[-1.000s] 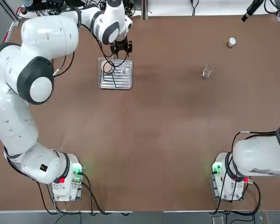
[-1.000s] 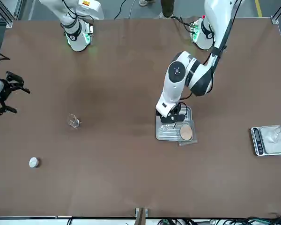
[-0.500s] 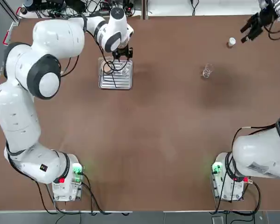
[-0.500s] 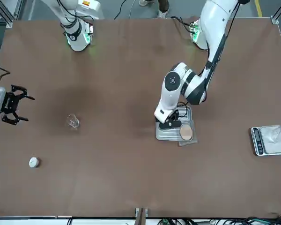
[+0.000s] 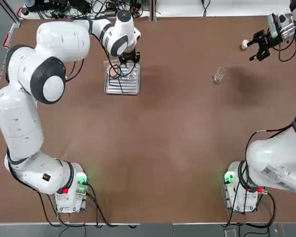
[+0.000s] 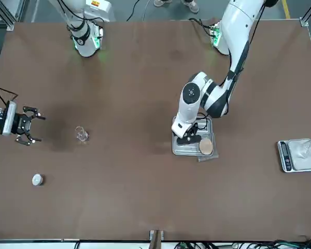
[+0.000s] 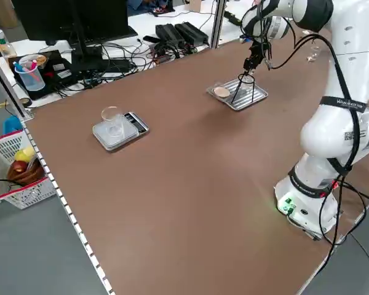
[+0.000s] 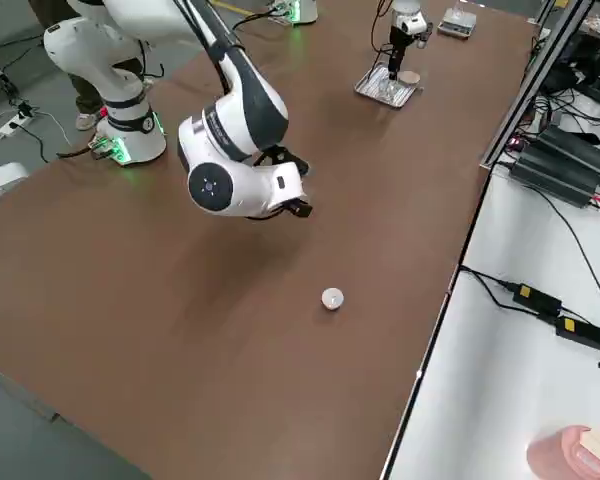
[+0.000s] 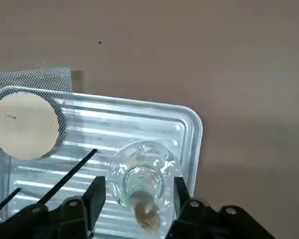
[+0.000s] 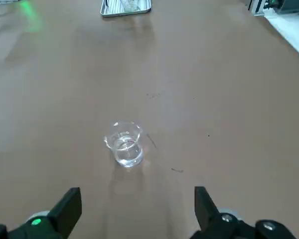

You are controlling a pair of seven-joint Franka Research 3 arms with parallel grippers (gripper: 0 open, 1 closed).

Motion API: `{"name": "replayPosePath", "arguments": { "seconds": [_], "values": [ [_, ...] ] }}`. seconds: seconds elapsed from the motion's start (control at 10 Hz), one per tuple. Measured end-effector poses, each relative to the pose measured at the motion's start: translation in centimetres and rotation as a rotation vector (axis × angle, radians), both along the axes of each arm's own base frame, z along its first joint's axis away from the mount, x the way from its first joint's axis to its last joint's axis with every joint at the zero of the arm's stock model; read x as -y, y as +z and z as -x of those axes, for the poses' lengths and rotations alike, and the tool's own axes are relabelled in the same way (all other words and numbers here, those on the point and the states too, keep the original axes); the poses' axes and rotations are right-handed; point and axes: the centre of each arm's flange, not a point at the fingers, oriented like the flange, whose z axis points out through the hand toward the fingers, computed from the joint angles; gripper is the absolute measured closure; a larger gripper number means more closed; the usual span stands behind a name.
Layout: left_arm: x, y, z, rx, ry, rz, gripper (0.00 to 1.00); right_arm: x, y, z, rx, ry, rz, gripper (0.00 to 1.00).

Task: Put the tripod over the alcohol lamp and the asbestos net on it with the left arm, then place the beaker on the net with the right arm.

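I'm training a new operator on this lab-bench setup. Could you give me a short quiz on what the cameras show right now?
1. True or false: the beaker stands inside the metal tray.
2. Where is the left gripper? A) above the metal tray; B) above the beaker; C) parked beside its own base.
3. Fill in: the right gripper, hovering near the beaker, has its jaws ____.

Key: 1. False: it stands on the bare table, far from the tray. 2. A. 3. open.
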Motion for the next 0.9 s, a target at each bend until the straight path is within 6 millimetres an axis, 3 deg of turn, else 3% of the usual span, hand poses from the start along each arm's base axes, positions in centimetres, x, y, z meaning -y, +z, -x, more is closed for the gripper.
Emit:
{"name": "replayPosePath", "arguments": {
  "seconds": [0.4, 0.9],
  "values": [
    [0.4, -0.8, 0.4, -0.013, -0.006, -0.003, 0.46, -0.7, -6.1, 3.1, 0.027, -0.118, -0.161, 0.00],
    [-0.1, -1.0, 0.1, -0.015, 0.002, -0.004, 0.62, -2.3, -13.9, 6.6, -0.009, -0.186, -0.254, 0.00]
  ]
}}
